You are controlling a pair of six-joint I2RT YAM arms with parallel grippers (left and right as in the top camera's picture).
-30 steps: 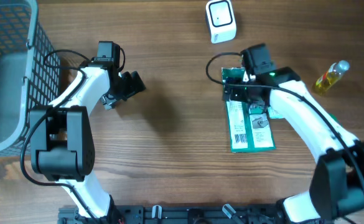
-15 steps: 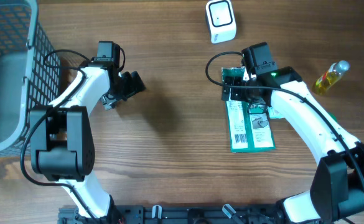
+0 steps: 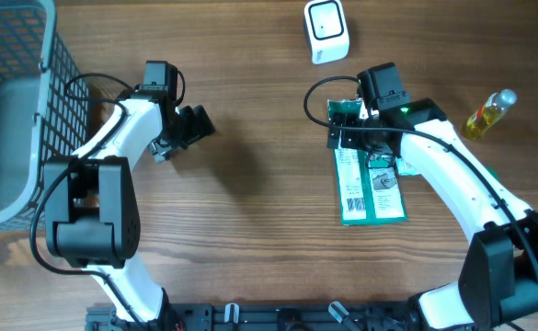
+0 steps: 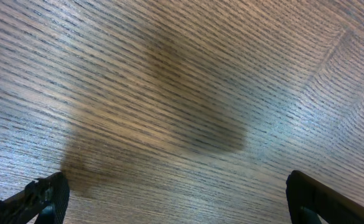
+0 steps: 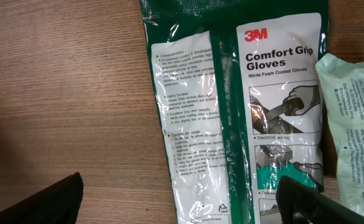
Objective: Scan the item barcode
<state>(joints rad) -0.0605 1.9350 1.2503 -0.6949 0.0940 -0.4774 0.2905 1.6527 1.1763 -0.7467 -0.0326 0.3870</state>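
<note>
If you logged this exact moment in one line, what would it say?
left gripper: open, empty | right gripper: open, over glove pack, not gripping | white scanner: apart from pack | barcode: facing up

The desk (image 3: 259, 230) is brown wood with a fine, ribbed grain and a soft sheen. The glove packet (image 5: 231, 124) is glossy, wrinkled plastic film. In the upper left, the basket (image 3: 66, 64) looks like grey coated wire, perhaps plastic.

Grey wire basket (image 3: 62, 64) at left, yellow bottle (image 3: 489, 112) at right
</note>
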